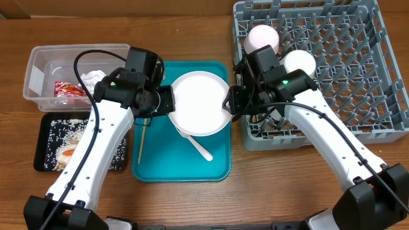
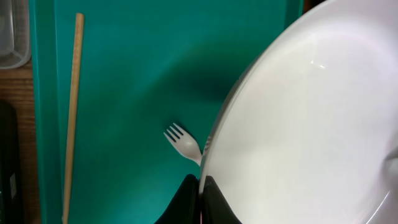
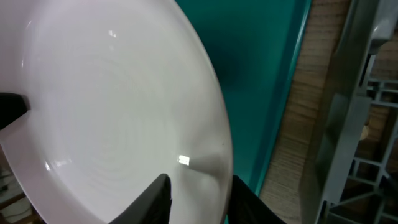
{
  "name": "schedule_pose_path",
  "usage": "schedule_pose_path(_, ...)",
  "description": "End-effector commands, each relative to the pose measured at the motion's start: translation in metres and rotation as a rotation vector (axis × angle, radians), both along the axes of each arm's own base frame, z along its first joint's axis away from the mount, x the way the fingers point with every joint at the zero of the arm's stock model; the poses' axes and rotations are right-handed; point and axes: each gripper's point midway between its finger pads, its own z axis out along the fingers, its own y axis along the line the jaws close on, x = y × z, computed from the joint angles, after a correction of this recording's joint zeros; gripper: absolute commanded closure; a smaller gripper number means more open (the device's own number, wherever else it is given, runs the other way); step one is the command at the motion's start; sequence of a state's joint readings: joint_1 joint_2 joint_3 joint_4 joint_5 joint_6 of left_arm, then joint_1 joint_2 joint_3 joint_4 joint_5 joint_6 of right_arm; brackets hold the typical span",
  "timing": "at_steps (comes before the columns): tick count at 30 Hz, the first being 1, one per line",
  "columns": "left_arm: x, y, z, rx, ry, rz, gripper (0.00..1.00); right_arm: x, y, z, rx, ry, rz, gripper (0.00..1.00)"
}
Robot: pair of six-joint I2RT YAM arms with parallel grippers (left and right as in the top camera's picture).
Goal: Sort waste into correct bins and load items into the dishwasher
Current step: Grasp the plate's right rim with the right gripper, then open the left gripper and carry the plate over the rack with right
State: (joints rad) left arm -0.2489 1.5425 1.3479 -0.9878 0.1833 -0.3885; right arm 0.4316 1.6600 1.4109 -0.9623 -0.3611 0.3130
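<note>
A round white plate [image 1: 200,102] hangs over the teal serving tray [image 1: 153,163]. My left gripper [image 1: 167,101] is shut on its left rim; in the left wrist view the black jaws pinch the plate [image 2: 305,118] edge at the gripper [image 2: 202,186]. My right gripper [image 1: 229,103] straddles the right rim, and in the right wrist view one finger lies over the plate [image 3: 112,106] face and the other beyond the edge, a gap still showing at the gripper [image 3: 199,196]. A white fork [image 1: 199,148] and a thin wooden stick [image 1: 143,137] lie on the tray.
The grey dish rack [image 1: 358,76] at the right holds a white bowl [image 1: 262,37] and another white round piece [image 1: 299,62]. A clear tub [image 1: 38,70] at the left holds a red wrapper [image 1: 70,89] and napkin [image 1: 92,78]. The black tray [image 1: 45,144] holds food scraps.
</note>
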Motion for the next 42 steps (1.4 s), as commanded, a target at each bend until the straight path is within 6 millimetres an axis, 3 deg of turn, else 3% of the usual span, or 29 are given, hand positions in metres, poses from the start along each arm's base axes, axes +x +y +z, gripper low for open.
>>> schedule_pose_path(1,0.001,-0.007,0.016,-0.032,-0.045,-0.032,0.96,-0.002,0.006,0.000,0.023,0.004,0.018,0.73)
schedule_pose_path(4,0.001,-0.008,0.016,-0.033,-0.045,-0.032,0.96,-0.001,0.007,0.001,0.025,-0.001,0.018,0.81)
schedule_pose_path(12,0.001,-0.013,0.018,-0.065,-0.048,-0.046,0.95,0.004,0.008,0.003,0.032,-0.025,0.016,0.84)
schedule_pose_path(15,0.001,-0.013,0.019,-0.065,-0.050,-0.046,0.95,0.008,0.005,0.002,0.010,-0.039,0.004,0.96)
schedule_pose_path(22,0.002,-0.015,0.020,-0.076,-0.051,-0.050,0.94,0.010,0.002,0.000,-0.008,-0.048,-0.005,0.96)
schedule_pose_path(26,0.003,-0.017,0.024,-0.081,-0.062,-0.062,0.79,0.012,-0.002,-0.001,-0.033,-0.058,-0.017,0.96)
schedule_pose_path(27,0.004,-0.017,0.026,-0.080,-0.069,-0.068,0.60,0.013,-0.003,-0.002,-0.038,-0.061,-0.020,0.96)
schedule_pose_path(29,0.005,-0.018,0.034,-0.079,-0.081,-0.075,0.38,0.013,-0.004,-0.002,-0.044,-0.063,-0.023,0.96)
schedule_pose_path(32,0.007,-0.018,0.048,-0.081,-0.103,-0.081,0.28,0.014,-0.004,-0.002,-0.044,-0.066,-0.024,0.96)
schedule_pose_path(38,0.011,-0.018,0.081,-0.085,-0.155,-0.087,0.22,0.032,-0.021,-0.002,-0.134,-0.140,-0.088,0.96)
schedule_pose_path(39,0.012,-0.019,0.083,-0.086,-0.161,-0.087,0.12,0.037,-0.027,-0.001,-0.161,-0.157,-0.108,0.96)
schedule_pose_path(41,0.012,-0.018,0.082,-0.082,-0.160,-0.085,0.00,0.049,-0.044,0.004,-0.219,-0.201,-0.162,0.96)
schedule_pose_path(42,0.011,-0.017,0.082,-0.078,-0.155,-0.083,0.00,0.055,-0.051,0.009,-0.239,-0.222,-0.185,0.96)
